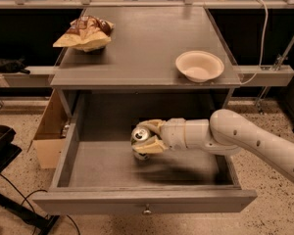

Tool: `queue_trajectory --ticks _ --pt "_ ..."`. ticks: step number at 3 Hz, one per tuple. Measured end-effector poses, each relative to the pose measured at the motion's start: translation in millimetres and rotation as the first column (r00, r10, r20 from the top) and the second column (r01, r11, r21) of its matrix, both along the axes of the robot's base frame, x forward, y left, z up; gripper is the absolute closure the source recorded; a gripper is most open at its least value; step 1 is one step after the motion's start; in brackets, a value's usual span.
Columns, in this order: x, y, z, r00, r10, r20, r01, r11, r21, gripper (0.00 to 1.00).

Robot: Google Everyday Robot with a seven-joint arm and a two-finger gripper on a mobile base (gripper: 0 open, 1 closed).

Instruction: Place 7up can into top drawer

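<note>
- The fingers (151, 126) are releasing the 7up can (138, 141), one tan pad over its upper side and the other under its lower side.
- We see the gripper (140, 137) in the centre of the frame, inside the open top drawer (68, 153), with its white arm (257, 142) coming in from the lower right over the drawer's right wall.
- The can sits in the middle of the drawer, slightly left of centre, upright so that its silver pull-tab top faces up. We cannot tell whether its base touches the drawer floor.
- The drawer is pulled out towards the bottom of the frame, and its round knob (147, 210) shows on the front panel at the lower centre.
- Above the drawer, the grey desk (137, 43) carries a white bowl (199, 65) at the right of centre and a crumpled snack bag (83, 33) at the upper left, well apart from each other.
- A cardboard box (48, 133) stands on the floor just beside the drawer's left wall.
</note>
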State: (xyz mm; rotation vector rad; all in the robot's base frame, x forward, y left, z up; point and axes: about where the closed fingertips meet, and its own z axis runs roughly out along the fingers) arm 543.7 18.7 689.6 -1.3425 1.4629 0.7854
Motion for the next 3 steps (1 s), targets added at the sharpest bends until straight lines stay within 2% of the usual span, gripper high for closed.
queue_trajectory --ticks 1,2,3 --pt "0 0 0 1.0 0.0 0.0 0.0 1.0 0.0 0.0" --pt "0 0 0 1.0 0.0 0.0 0.0 1.0 0.0 0.0" --pt "-10 2 17 0.9992 0.041 0.001 -0.041 0.999 0.008 0.0"
